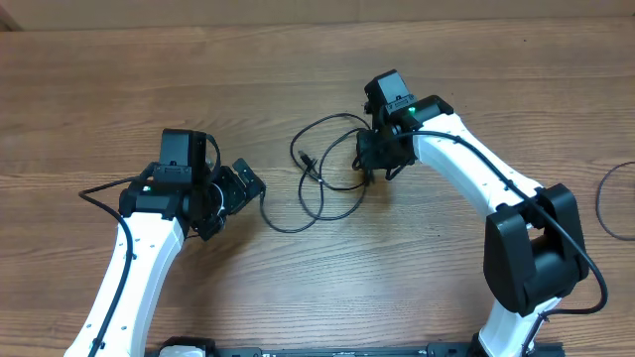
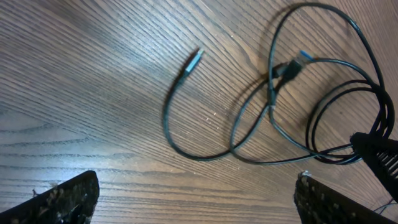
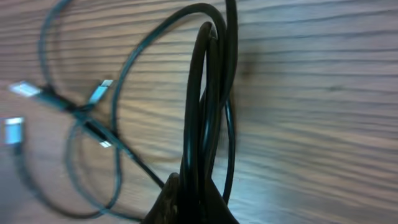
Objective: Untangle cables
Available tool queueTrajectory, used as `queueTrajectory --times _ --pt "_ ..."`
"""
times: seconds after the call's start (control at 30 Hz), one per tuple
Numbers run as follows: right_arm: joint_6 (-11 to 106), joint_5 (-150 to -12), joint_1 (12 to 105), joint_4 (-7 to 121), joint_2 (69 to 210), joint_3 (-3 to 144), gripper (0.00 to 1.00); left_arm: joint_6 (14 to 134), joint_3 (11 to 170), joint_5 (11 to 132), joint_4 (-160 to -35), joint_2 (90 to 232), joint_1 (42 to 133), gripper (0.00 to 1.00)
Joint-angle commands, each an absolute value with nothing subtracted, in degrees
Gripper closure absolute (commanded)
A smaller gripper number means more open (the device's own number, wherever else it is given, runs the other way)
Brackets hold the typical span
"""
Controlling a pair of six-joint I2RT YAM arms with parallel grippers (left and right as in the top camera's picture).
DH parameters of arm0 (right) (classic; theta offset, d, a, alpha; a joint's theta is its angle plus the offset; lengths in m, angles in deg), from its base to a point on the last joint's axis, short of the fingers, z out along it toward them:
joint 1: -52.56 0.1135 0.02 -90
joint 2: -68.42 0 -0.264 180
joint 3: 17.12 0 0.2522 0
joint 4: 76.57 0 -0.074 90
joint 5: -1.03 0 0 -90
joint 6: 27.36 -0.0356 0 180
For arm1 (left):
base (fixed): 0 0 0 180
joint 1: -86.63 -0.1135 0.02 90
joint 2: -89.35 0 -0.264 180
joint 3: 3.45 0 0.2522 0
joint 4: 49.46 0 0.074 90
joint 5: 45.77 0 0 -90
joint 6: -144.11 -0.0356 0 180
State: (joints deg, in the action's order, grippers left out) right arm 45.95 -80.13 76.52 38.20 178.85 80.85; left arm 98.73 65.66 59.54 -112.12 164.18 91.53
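Note:
The cables (image 1: 322,169) are thin black cords with small metallic plug tips, lying in tangled loops on the wooden table between the arms. My right gripper (image 1: 382,164) is shut on a bundle of cable strands at the tangle's right side; the strands (image 3: 208,112) rise from its jaws (image 3: 198,196). My left gripper (image 1: 243,188) is open and empty, just left of the tangle, with its fingers (image 2: 196,199) spread wide over bare wood. In the left wrist view the cable loops (image 2: 298,106) and one free plug tip (image 2: 194,61) lie ahead of it.
Another thin black cord (image 1: 610,203) curves at the table's right edge. The wooden table (image 1: 298,69) stretches back behind the arms. The right arm's white links (image 1: 476,169) reach over the right side.

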Motion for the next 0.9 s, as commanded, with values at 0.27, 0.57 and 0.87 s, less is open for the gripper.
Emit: queueTrajectory --times 0.27,0.57,0.87 --pt "52.9 -46.3 76.6 41.3 178.4 87.4 0.53 95.9 66.8 59.2 -112.9 164.4 91.9 0.0" --pt "49.1 -68.3 76.6 36.0 178.5 87.4 0.14 96.6 66.8 59.9 -113.0 164.4 91.9 0.0" --pt "55.7 -68.1 77.8 34.2 178.7 84.9 0.36 97.0 66.8 60.7 -112.6 164.4 91.9 0.0"
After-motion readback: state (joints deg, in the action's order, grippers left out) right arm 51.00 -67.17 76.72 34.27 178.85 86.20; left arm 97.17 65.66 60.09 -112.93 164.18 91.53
